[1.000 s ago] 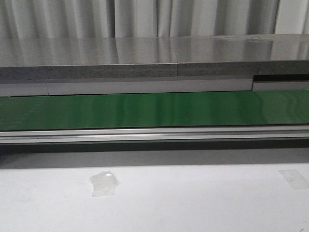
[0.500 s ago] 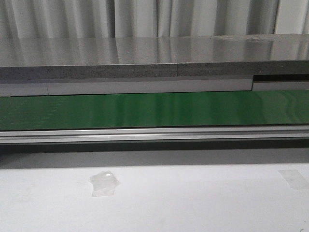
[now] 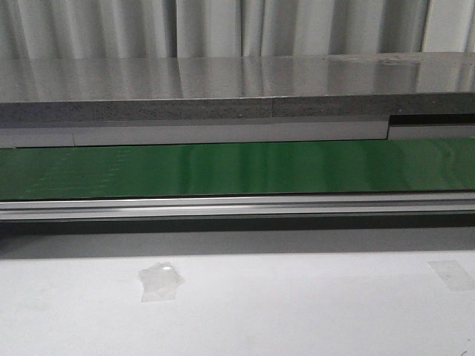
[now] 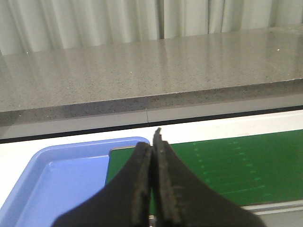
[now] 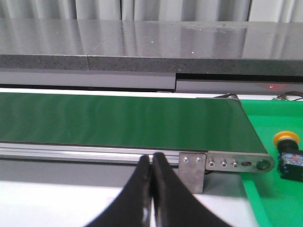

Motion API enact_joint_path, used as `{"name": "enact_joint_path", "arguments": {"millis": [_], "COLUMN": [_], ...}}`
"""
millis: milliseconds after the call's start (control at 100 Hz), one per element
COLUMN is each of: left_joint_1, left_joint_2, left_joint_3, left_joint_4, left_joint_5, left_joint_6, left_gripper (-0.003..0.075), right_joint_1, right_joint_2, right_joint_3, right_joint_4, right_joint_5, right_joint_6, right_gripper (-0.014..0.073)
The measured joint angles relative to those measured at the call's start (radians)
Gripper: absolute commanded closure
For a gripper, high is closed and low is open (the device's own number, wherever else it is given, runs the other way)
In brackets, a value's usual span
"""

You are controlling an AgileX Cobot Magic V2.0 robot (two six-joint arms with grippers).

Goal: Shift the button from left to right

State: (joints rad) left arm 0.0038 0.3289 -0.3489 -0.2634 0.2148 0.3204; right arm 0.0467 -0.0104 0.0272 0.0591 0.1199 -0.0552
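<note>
The button [image 5: 287, 154], a yellow mushroom cap on a black body, lies in a green tray [image 5: 277, 198] past the end of the green conveyor belt [image 5: 118, 120] in the right wrist view. My right gripper [image 5: 151, 157] is shut and empty, in front of the belt's metal rail, well apart from the button. My left gripper [image 4: 153, 142] is shut and empty, above the near edge where a blue tray [image 4: 61, 182] meets the belt [image 4: 227, 163]. Neither gripper shows in the front view. The blue tray's visible part holds nothing.
The green belt [image 3: 237, 169] runs across the front view with a metal rail [image 3: 237, 206] in front and a grey stone counter [image 3: 223, 89] behind. Two pieces of clear tape [image 3: 159, 280] stick to the white table [image 3: 297, 311]. A metal bracket [image 5: 191, 172] hangs at the belt's end.
</note>
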Motion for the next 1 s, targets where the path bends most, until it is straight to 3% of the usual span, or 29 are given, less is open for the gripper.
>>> {"name": "enact_joint_path", "arguments": {"millis": [640, 890, 1000], "left_joint_1": [0.0, 0.0, 0.0], "left_joint_2": [0.0, -0.005, -0.034], "left_joint_3": [0.0, 0.011, 0.057], "left_joint_4": [0.019, 0.296, 0.34], "left_joint_5": [-0.007, -0.051, -0.095], "left_joint_6": [0.0, -0.299, -0.345], "left_gripper": [0.074, 0.074, 0.074], "right_joint_1": [0.0, 0.0, 0.0], "right_joint_2": [0.0, 0.0, 0.0], "right_joint_3": [0.0, 0.0, 0.0], "right_joint_4": [0.0, 0.0, 0.0], "right_joint_5": [0.0, 0.0, 0.0], "right_joint_6": [0.0, 0.0, 0.0], "right_gripper": [0.0662, 0.0662, 0.0662]}}
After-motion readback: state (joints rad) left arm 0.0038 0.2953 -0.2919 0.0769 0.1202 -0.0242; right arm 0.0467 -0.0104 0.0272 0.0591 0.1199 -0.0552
